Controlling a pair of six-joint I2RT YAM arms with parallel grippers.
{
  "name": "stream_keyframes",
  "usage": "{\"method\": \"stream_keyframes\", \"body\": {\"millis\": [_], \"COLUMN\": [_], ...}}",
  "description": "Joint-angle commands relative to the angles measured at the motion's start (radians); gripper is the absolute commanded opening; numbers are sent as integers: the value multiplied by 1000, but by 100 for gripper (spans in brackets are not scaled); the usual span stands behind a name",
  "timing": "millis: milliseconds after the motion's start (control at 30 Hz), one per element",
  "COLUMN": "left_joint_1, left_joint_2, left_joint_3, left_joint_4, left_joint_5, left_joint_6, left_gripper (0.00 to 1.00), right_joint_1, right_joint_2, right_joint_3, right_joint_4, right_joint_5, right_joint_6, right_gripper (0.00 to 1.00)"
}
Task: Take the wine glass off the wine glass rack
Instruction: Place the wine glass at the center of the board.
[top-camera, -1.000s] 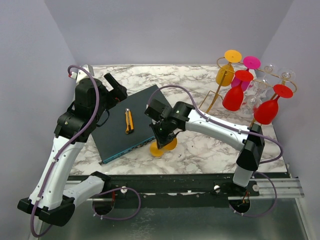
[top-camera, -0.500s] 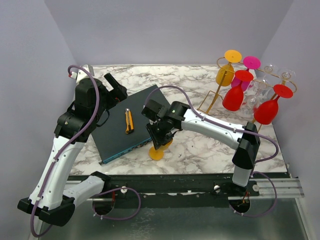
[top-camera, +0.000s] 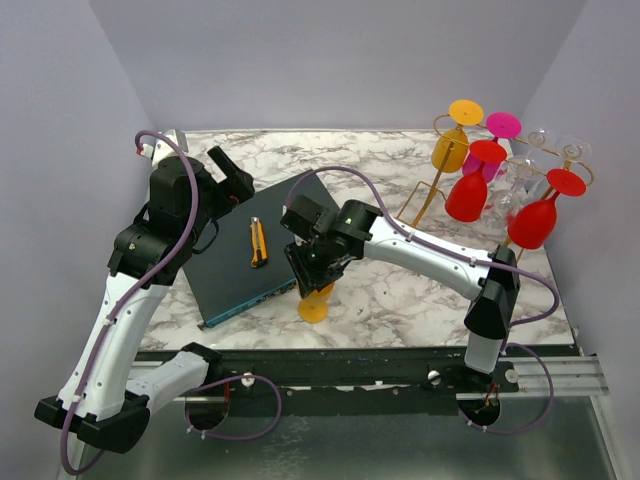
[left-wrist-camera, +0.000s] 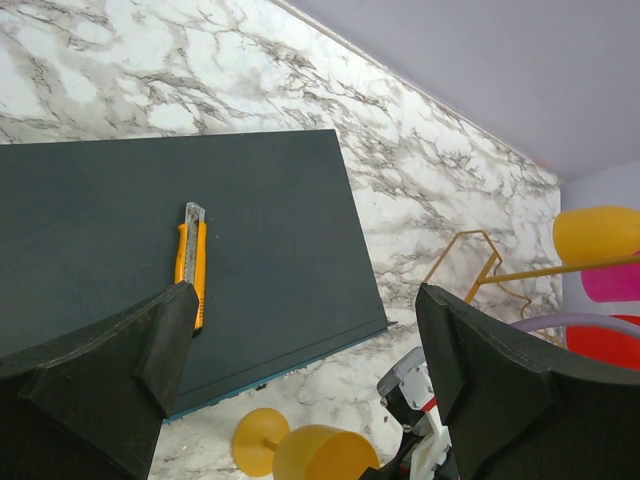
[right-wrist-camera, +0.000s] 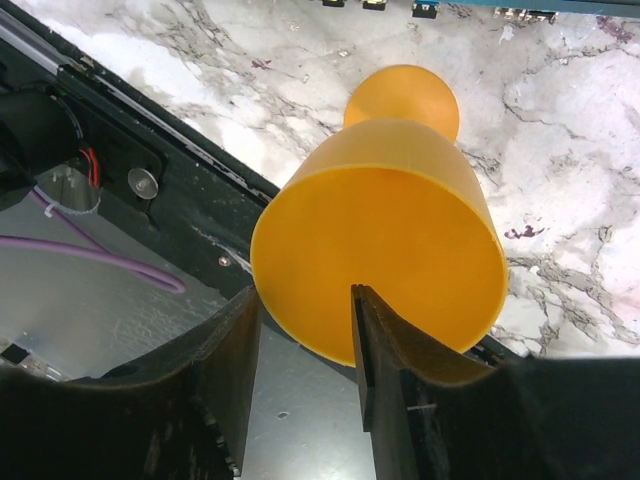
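My right gripper (top-camera: 316, 274) is opening at the rim of an orange wine glass (top-camera: 315, 300), one finger outside the bowl and one over its mouth in the right wrist view (right-wrist-camera: 303, 292). The glass (right-wrist-camera: 400, 220) tilts, its round foot low over the marble near the table's front edge. It also shows in the left wrist view (left-wrist-camera: 320, 455). The gold wire wine glass rack (top-camera: 432, 195) stands at the back right, with orange, magenta, red and clear glasses hanging upside down. My left gripper (top-camera: 228, 180) is open and empty above the dark mat (left-wrist-camera: 308, 295).
A dark mat (top-camera: 235, 285) lies at centre left with an orange box cutter (top-camera: 258, 243) on it. The black front rail (top-camera: 380, 365) runs along the near edge. Purple walls close in the sides. The rack's gold leg (left-wrist-camera: 480, 265) shows in the left wrist view.
My right gripper has moved the orange glass slightly left, and the glass stands more upright. The left arm has not moved.
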Motion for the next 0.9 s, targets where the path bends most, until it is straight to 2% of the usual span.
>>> {"method": "stream_keyframes", "body": {"millis": [0, 500, 767, 867], "left_joint_1": [6, 6, 6, 6], "left_joint_2": [-19, -24, -24, -16], "left_joint_3": [-2, -4, -3, 0], "left_joint_4": [-3, -2, 1, 4], "left_joint_5": [-3, 25, 44, 52], "left_joint_6": [7, -7, -14, -16], "left_gripper": [99, 99, 99, 99], "right_joint_1": [13, 14, 10, -31], "right_joint_2": [-36, -130, -246, -309], "right_joint_3": [34, 77, 138, 146], "right_joint_4": [4, 1, -14, -4], "right_joint_5": [-8, 10, 211, 268], "right_joint_6": [13, 39, 74, 85], "right_gripper": [49, 54, 68, 74]}}
